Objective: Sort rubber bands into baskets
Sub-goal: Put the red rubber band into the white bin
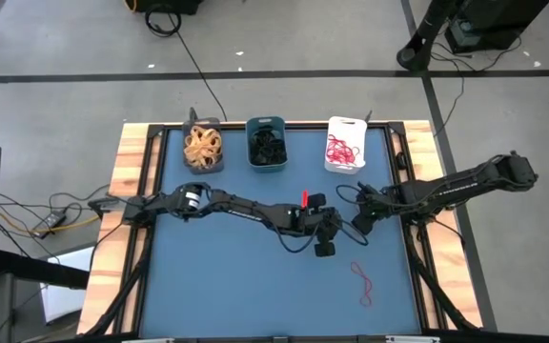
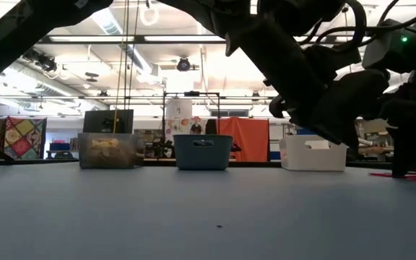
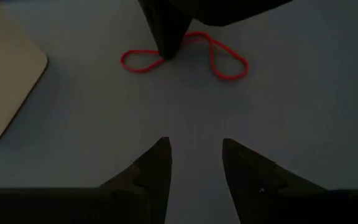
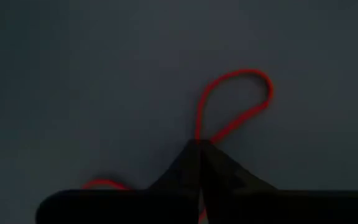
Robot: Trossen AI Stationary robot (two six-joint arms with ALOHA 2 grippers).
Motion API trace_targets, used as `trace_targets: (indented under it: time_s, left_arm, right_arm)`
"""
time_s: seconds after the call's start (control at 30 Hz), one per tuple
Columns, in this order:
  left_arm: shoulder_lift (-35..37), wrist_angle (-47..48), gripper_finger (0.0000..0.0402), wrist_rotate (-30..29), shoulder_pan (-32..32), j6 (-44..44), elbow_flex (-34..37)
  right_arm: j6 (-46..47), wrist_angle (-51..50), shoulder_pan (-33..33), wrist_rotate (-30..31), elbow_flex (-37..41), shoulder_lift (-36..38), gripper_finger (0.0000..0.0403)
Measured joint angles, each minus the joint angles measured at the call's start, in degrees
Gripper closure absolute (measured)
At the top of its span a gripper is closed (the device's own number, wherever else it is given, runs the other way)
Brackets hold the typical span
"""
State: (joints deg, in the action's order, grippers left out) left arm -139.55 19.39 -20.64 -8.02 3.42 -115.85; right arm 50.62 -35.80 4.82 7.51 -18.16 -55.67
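Right gripper [image 4: 201, 146] pinched tight on a red rubber band [image 4: 235, 73] lying on the mat, so lift straight up, then carry to the white basket [image 1: 348, 121] at 12 o'clock, dodging the left gripper [image 3: 194, 168], fingers spread, at 8 o'clock.

The counter [image 1: 255, 276] has a smooth, matt blue top framed by pale bare wood [image 1: 127, 181]. The three baskets look like smooth plastic: see-through [image 1: 203, 148], teal [image 1: 267, 145], white [image 1: 346, 146]. The red rubber band [image 3: 216, 59] is thin, matt elastic. Both arms look matt black.
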Motion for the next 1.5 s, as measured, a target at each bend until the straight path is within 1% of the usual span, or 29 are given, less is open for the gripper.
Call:
trace_targets:
  time_s: [0.17, 0.3, 0.43, 0.53, 0.6, 0.7, 0.8, 0.9, 0.97, 1.13, 1.27, 1.37, 1.5]
  left_arm:
    - [1.43, 2.27, 0.0255, 1.31, -0.69, -0.52, 0.04]
    - [4.47, 3.26, 0.0255, 1.12, -1.25, -1.67, -0.02]
    - [5.72, 5.06, 0.0255, 0.84, -1.42, -1.97, 0.00]
    - [6.38, 6.04, 0.0255, 0.71, -1.61, -1.96, 0.11]
    - [7.03, 4.23, 0.0255, 0.78, -1.93, -1.96, 1.00]
    - [8.43, 3.94, 0.0263, 1.81, -2.70, -2.82, 2.86]
    - [11.11, 2.48, 0.0274, 1.86, -3.10, -2.91, 6.36]
    - [15.04, -2.81, 0.0283, 1.78, -2.92, -2.77, 12.40]
    - [17.41, -6.85, 0.0287, 1.63, -2.86, -1.74, 17.31]
    - [23.17, -16.94, 0.0290, 2.27, -2.92, 0.09, 29.16]
    - [25.47, -22.90, 0.0290, 2.27, -2.86, 0.24, 35.60]
    - [25.78, -24.39, 0.0290, 2.27, -2.62, 0.24, 37.14]
    - [25.88, -24.10, 0.0290, 2.77, -2.02, 1.29, 37.37]
  right_arm:
    - [-0.97, -0.36, 1.66, -0.14, -2.58, -0.27, 0.0396]
    - [-3.24, 0.02, 2.86, 1.91, -6.90, -0.17, 0.0398]
    - [-7.27, 0.24, 2.92, 5.88, -12.08, -0.15, 0.0399]
    - [-11.16, 0.14, 1.89, 10.15, -15.74, -0.15, 0.0400]
    - [-13.80, 0.12, 0.62, 13.60, -17.96, -0.10, 0.0400]
    - [-18.15, -0.15, -2.25, 18.10, -21.03, -0.19, 0.0400]
    - [-22.67, 0.11, -6.14, 20.52, -23.62, -0.30, 0.0400]
    - [-27.33, 1.08, -10.38, 23.06, -25.27, -0.32, 0.0400]
    - [-30.54, 2.88, -13.54, 23.54, -25.62, -0.34, 0.0400]
    - [-38.08, 7.17, -22.15, 23.10, -25.65, -1.32, 0.0400]
    - [-40.75, 9.25, -28.96, 22.40, -25.67, -3.15, 0.0399]
    - [-40.79, 9.58, -33.38, 20.30, -25.67, -5.21, 0.0397]
    - [-40.30, 9.60, -37.88, 14.89, -25.67, -8.97, 0.0385]
